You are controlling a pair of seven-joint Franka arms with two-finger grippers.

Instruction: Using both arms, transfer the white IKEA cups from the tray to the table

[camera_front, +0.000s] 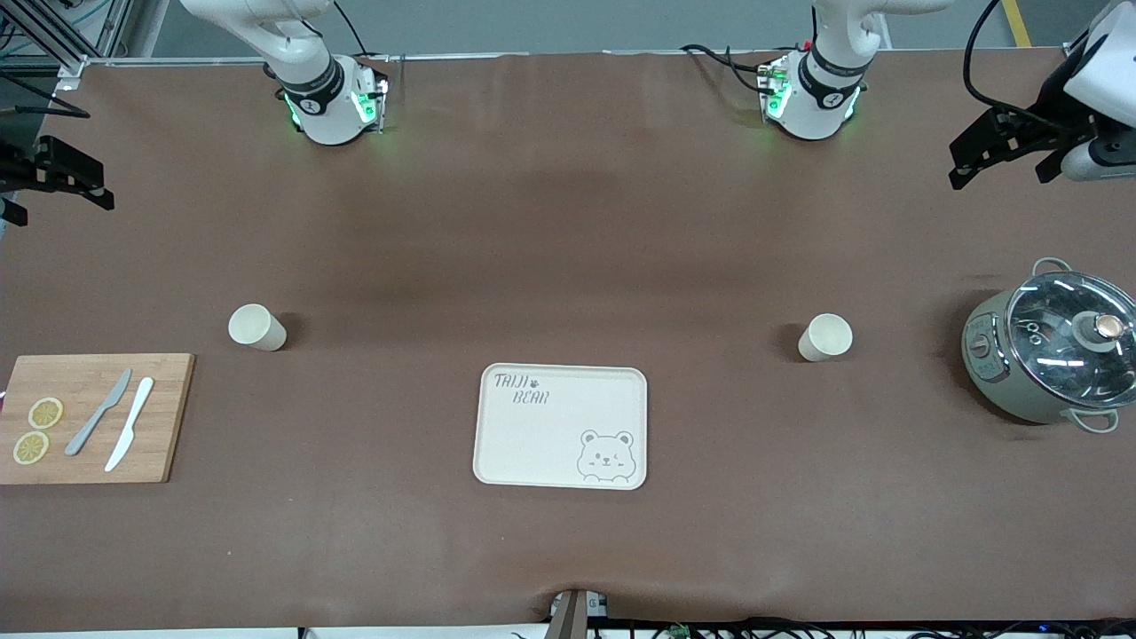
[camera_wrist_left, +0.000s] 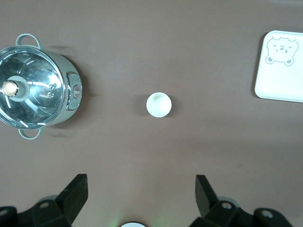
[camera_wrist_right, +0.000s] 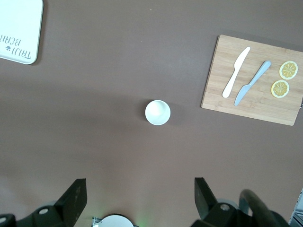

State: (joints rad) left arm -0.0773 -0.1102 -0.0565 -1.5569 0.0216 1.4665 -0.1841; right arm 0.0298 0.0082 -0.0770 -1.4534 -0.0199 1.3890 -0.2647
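Nearest the front camera lies the cream bear-print tray (camera_front: 561,426), flat and bare, midway along the brown table (camera_front: 568,550), with a wide band of open tabletop between its edge and the table's near edge. At about the same depth, toward the right arm's end, a wooden cutting board (camera_front: 89,417) reaches the edge of the front view; on it lie a grey knife (camera_front: 98,412), a white knife (camera_front: 130,423) and two lemon slices (camera_front: 37,430).

A little farther from the camera stand the two white cups, both upright and well apart from everything else. One cup (camera_front: 256,327) stands toward the right arm's end, between the board and the tray but touching neither; the right wrist view shows its open mouth (camera_wrist_right: 157,112) ringed by bare tabletop. The other cup (camera_front: 825,337) stands toward the left arm's end, between the tray and a lidded grey pot (camera_front: 1052,355) that sits close to that end of the table; the left wrist view shows this cup (camera_wrist_left: 158,104) with open room all round.

Farther still, a broad stretch of open table runs up to the two arm bases. The right gripper (camera_wrist_right: 137,198) hangs high over its cup, fingers spread wide and holding nothing. The left gripper (camera_wrist_left: 139,198) hangs likewise over its cup, fingers spread wide, nothing between them.
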